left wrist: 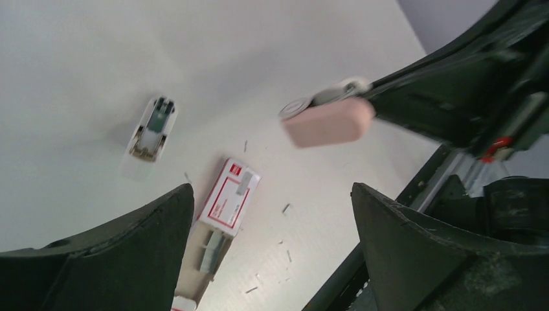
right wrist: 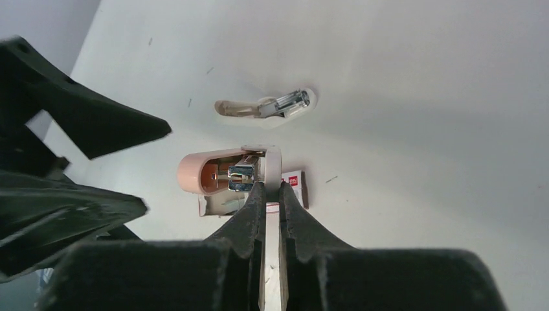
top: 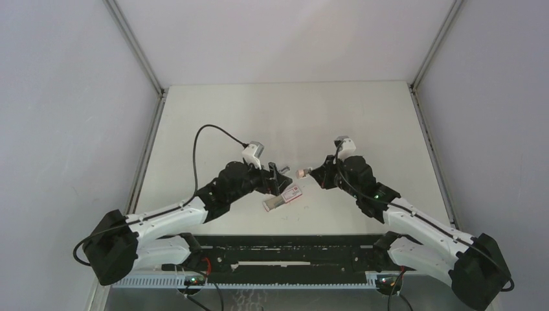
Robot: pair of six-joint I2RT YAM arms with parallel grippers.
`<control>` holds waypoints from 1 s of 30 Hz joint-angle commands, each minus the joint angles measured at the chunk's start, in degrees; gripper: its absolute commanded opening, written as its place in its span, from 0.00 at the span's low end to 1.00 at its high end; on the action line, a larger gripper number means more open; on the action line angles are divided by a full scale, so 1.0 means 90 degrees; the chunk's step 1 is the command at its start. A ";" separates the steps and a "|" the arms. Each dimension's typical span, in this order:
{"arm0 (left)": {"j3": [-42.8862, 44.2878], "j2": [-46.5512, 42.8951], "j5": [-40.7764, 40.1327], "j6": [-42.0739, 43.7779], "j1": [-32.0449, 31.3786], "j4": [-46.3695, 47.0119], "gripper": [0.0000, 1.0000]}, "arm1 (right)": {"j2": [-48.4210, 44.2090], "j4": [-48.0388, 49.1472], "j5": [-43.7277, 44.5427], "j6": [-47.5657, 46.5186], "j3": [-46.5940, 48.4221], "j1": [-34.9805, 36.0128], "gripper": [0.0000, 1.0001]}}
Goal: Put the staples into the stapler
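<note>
Your stapler is held up off the table between the two arms, long axis running left to right, its pink nose pointing left at the left jaws. The right jaws are pinched fully closed on its thin right end. The staple box lies on the table just near of it, slanting near-left to far-right, closest to the left jaws, which stand wide open and hold nothing.
</note>
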 commanded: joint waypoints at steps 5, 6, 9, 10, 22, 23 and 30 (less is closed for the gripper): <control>0.1009 0.0306 -0.0040 0.0265 -0.0093 0.0082 0.95 | 0.0601 0.0570 0.0469 -0.0115 0.0428 0.0544 0.00; 0.1064 0.0405 -0.0049 0.0240 -0.0093 0.0078 0.95 | 0.0653 0.0587 0.0491 -0.0120 0.0458 0.0614 0.00; 0.1202 0.0715 -0.0050 0.0137 -0.0093 0.0096 0.95 | 0.0705 0.0610 0.0506 -0.0134 0.0515 0.0721 0.00; 0.1236 0.0852 -0.0043 0.0103 -0.0088 0.0101 0.95 | 0.0715 0.0617 0.0505 -0.0133 0.0524 0.0741 0.00; 0.0904 0.1040 -0.0256 -0.0064 -0.0045 0.0103 0.95 | 0.0352 0.0359 0.0454 -0.0124 0.0536 0.0686 0.00; 0.0841 0.1003 -0.0278 -0.0074 -0.0031 0.0114 0.95 | 0.0309 0.0328 0.0441 -0.0130 0.0536 0.0676 0.00; 0.0374 0.0757 -0.0217 -0.0266 0.0093 0.0428 0.96 | 0.0047 0.0169 0.0272 -0.0151 0.0496 0.0524 0.00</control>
